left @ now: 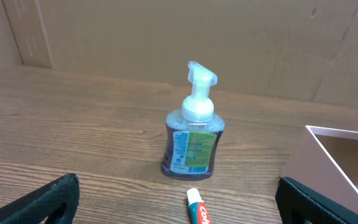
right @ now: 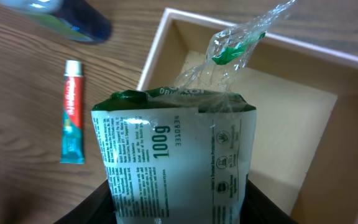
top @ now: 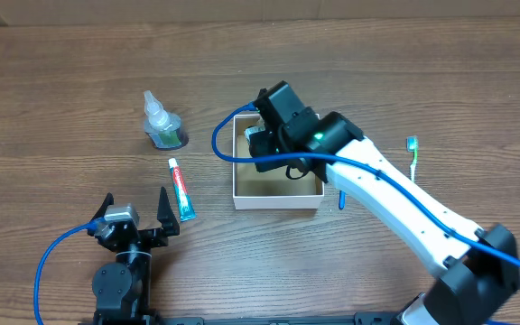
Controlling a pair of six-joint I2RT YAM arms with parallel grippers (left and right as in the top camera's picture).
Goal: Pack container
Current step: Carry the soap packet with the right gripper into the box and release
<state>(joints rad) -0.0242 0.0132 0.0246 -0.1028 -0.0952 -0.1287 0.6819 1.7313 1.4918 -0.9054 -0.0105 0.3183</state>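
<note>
The container (top: 276, 195) is a shallow square box with white walls and a brown inside, at the table's middle; it also shows in the right wrist view (right: 303, 106) and at the right edge of the left wrist view (left: 347, 155). My right gripper (top: 269, 144) is over its left part, shut on a white and green packet (right: 176, 165) with "100g" print. Clear wrap with a green end (right: 235, 46) sticks up from the packet. A toothpaste tube (top: 181, 190) lies left of the box. My left gripper (top: 136, 217) is open and empty, near the tube's lower end.
A clear pump bottle with dark blue-purple liquid (top: 162, 122) stands at the back left, also in the left wrist view (left: 192, 134). A green toothbrush (top: 413, 155) lies right of the box. A small blue item (top: 340, 199) lies by the box's right front corner.
</note>
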